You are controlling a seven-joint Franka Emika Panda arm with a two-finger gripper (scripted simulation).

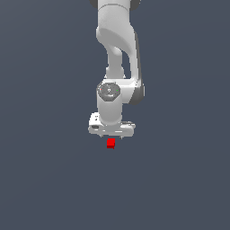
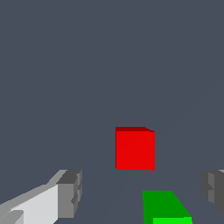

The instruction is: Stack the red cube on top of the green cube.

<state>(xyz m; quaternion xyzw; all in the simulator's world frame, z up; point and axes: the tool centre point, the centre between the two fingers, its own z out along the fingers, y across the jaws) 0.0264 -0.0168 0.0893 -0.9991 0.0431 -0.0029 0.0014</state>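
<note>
My gripper [image 2: 142, 192] is spread wide with nothing between its fingers [image 2: 70, 194], hanging just above the red cube [image 2: 134, 148], which rests on the floor [image 2: 109, 65] close beside the green cube [image 2: 164, 206], not touching it.

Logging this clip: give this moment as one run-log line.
stage: pre-grasp | hand: open, empty | red cube: on floor, ungrasped | green cube: beside red, apart | stack: not done
</note>
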